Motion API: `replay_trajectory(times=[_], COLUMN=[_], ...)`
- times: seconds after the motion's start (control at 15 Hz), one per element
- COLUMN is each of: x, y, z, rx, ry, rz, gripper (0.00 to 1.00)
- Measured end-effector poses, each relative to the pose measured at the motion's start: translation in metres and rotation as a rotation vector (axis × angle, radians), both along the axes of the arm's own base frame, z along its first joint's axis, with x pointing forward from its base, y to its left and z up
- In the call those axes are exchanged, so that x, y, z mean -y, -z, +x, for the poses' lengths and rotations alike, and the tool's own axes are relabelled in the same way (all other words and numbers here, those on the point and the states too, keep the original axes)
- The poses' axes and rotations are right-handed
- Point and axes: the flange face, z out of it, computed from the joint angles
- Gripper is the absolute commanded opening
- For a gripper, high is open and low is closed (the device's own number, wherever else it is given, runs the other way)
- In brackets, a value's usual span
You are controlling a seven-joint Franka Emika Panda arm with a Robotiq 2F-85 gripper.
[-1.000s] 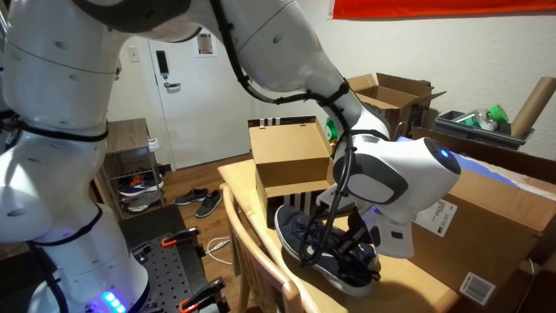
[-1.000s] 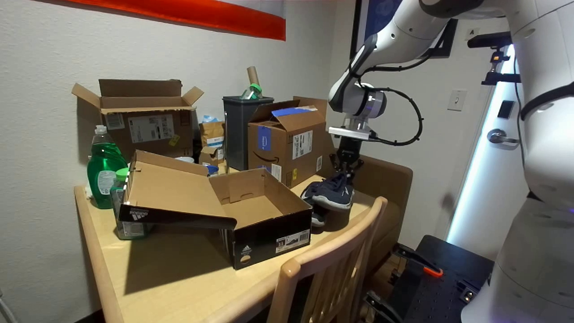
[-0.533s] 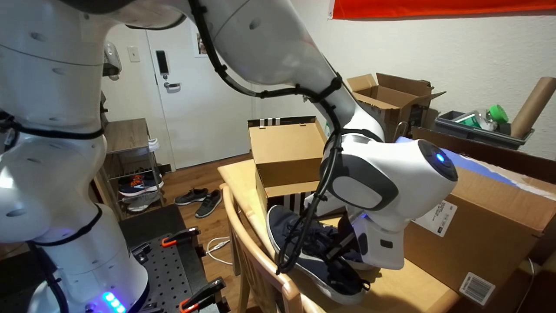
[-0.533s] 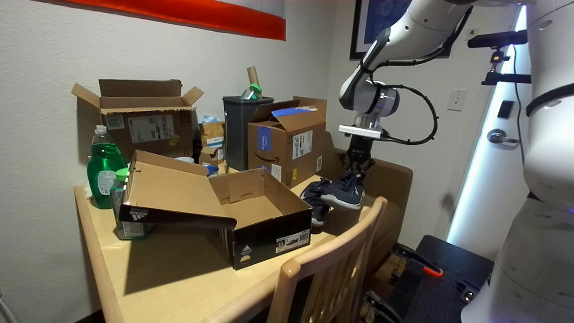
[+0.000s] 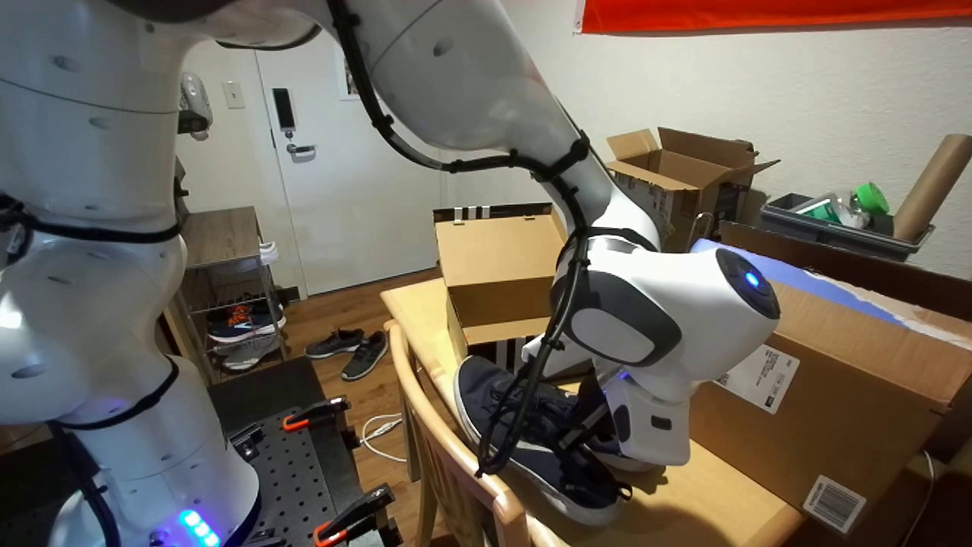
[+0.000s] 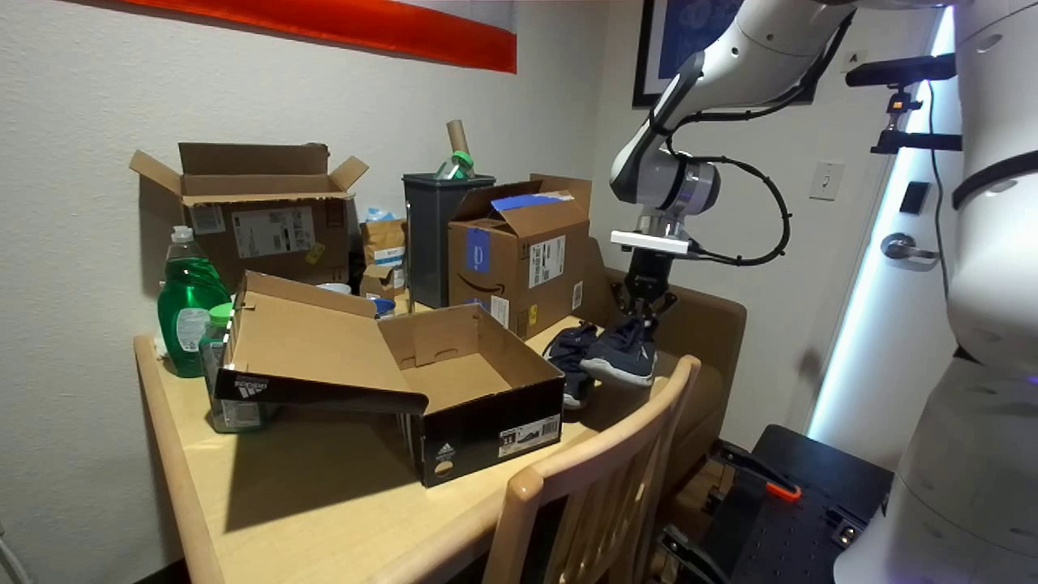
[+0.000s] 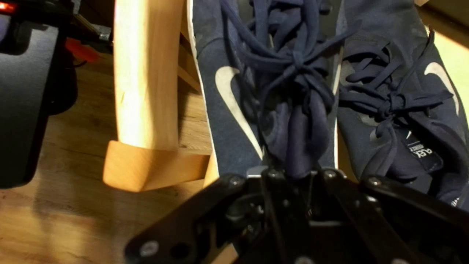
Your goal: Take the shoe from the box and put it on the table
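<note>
Since a second ago, the gripper (image 7: 297, 174) and the dark navy shoe (image 6: 623, 354) have shifted toward the wooden chair (image 6: 600, 453), so more of the second shoe (image 6: 572, 365) now shows in an exterior view. The gripper is clamped on the shoe's tongue, one finger to each side of it, as the wrist view shows. That shoe is outside the black box (image 6: 491, 442), near the chair-side edge of the tan table (image 6: 340, 527); its pale-edged sole looks raised, with a shadow beneath, though whether any part of it touches the tabletop cannot be told. The second shoe stands upright just beside it, on the side away from the chair. The black box stands on the table with its lid (image 6: 316, 341) tipped back at a slant, in both exterior views. A brown carton (image 6: 519, 268) stands near the shoes, and a green soap bottle (image 6: 190, 300) stands near the lid.
</note>
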Motion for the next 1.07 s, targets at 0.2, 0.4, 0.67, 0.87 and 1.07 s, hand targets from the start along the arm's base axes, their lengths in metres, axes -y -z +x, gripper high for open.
replay_trajectory(times=[0.2, 0.4, 0.67, 0.87, 1.07], x=[-0.003, -0.003, -0.001, 0.0, 0.001], y=[0.006, 0.013, 0.019, 0.019, 0.018], z=[0.01, 0.022, 0.037, 0.043, 0.047], rx=[-0.005, -0.008, -0.009, -0.011, -0.009], ry=[-0.018, -0.031, -0.047, -0.053, -0.057], rz=[0.001, -0.004, -0.008, -0.005, -0.004], gripper=[0.04, 0.04, 0.04, 0.05, 0.41])
